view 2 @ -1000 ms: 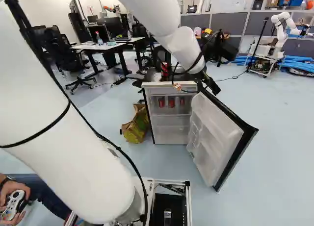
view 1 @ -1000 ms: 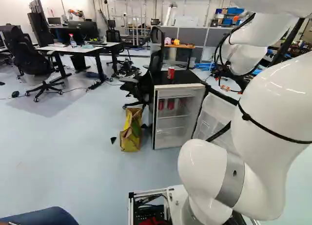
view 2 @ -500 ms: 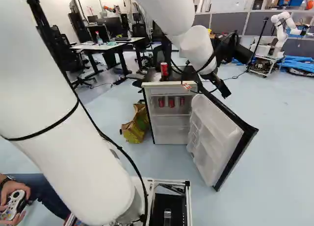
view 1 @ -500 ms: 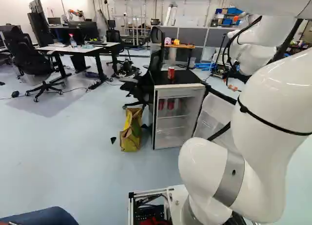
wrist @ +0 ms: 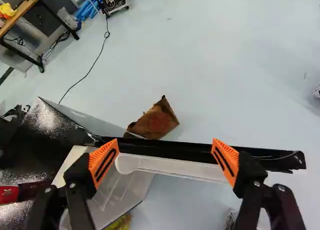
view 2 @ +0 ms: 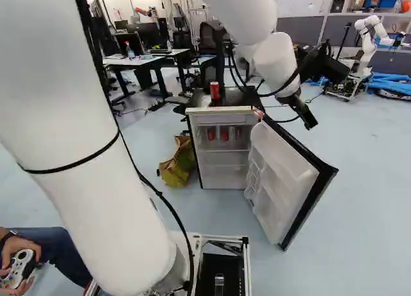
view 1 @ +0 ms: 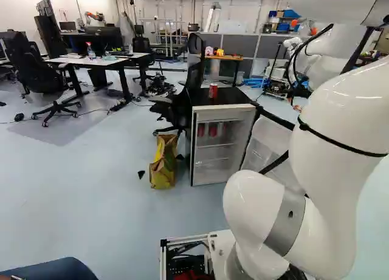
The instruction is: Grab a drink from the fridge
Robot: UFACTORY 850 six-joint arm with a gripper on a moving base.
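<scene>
In the right base view my gripper is beyond the fridge door's hinge side, at about the height of the fridge top. Its fingers are wide apart in the wrist view, and the gripper holds nothing; the top edge of the open door runs across below and between them. The small fridge stands with its door swung out. Several red cans stand on its upper shelf, one of them a red can. Another red can is upright on the black top, left of the gripper.
A yellow-green bag sits on the floor beside the fridge, near a black chair. Behind the fridge in the wrist view is a brown object on the floor. Another robot stands farther back, near blue tubes.
My arm has swung rightward in the right base view, taking the open gripper from over the fridge top toward the door side. The base, fridge and cans have stayed put.
</scene>
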